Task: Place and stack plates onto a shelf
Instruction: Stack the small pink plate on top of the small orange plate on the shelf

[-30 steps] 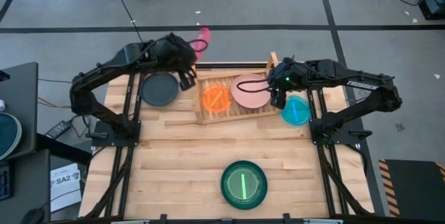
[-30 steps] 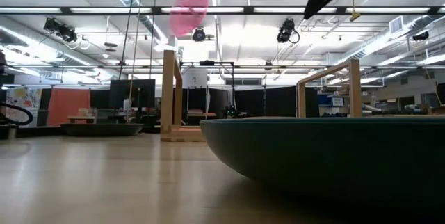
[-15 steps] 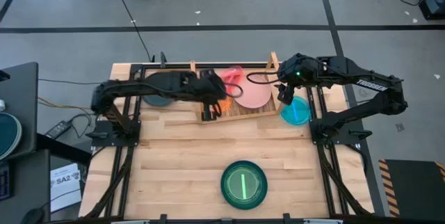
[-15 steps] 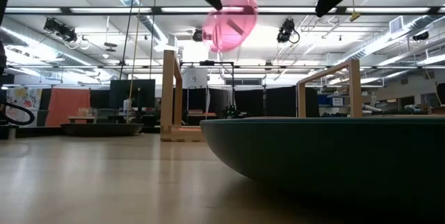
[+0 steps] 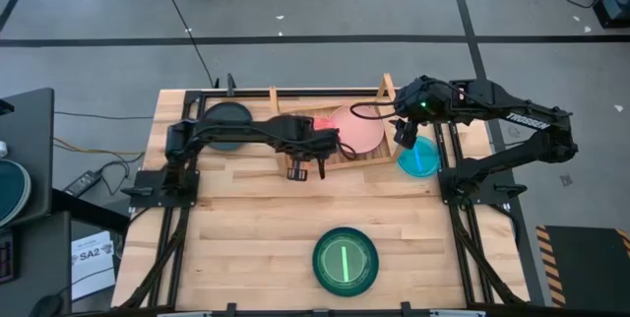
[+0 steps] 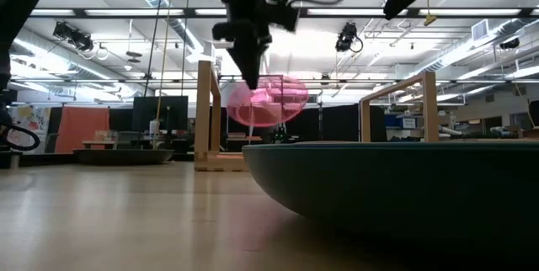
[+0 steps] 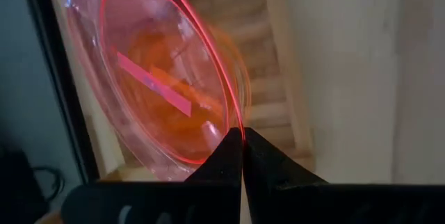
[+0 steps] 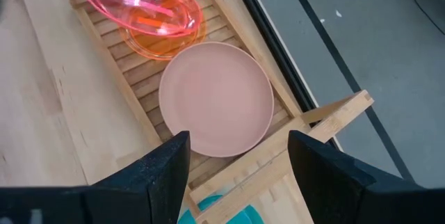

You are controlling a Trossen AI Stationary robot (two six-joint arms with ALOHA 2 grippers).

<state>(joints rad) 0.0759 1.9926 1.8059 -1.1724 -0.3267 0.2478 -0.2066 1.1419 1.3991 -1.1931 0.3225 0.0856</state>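
Since the earlier frames: left arm moved down and slightly right and toward the front from by the shelf's left end, bringing the translucent pink plate down from high above to just over the orange plate; right arm little changed.

High view. Plates, counted: six. One translucent pink plate (image 5: 323,126), gripped, over the shelf's left half. One orange plate, mostly hidden under it. One pale pink plate (image 5: 360,130) lying flat on the shelf's right half. One dark grey plate (image 5: 225,120) on the table at far left. One cyan plate (image 5: 419,157) on the table just right of the shelf. One green plate (image 5: 346,260) alone near the table's front edge, well apart from the rest. Shelf (image 5: 335,157): one, wooden slats, at the far middle of the table (image 5: 246,219). Left gripper (image 5: 313,150) over the shelf's left half; right gripper (image 5: 402,135) above the gap between shelf and cyan plate.

Low view. Green plate's rim (image 6: 396,187) fills the foreground. Translucent pink plate (image 6: 268,101) hangs tilted below the left gripper, between the shelf's two upright boards (image 6: 205,115).

Left wrist view. Fingers (image 7: 268,161) pinched tight on the translucent pink plate's rim (image 7: 139,85); orange plate (image 7: 208,106) shows through it, on the slats.

Right wrist view. Fingers (image 8: 165,172) spread wide, holding nothing. Pale pink plate (image 8: 215,99) flat on the slats; orange plate (image 8: 163,43) beside it, with the translucent pink plate (image 8: 142,1) overhead.
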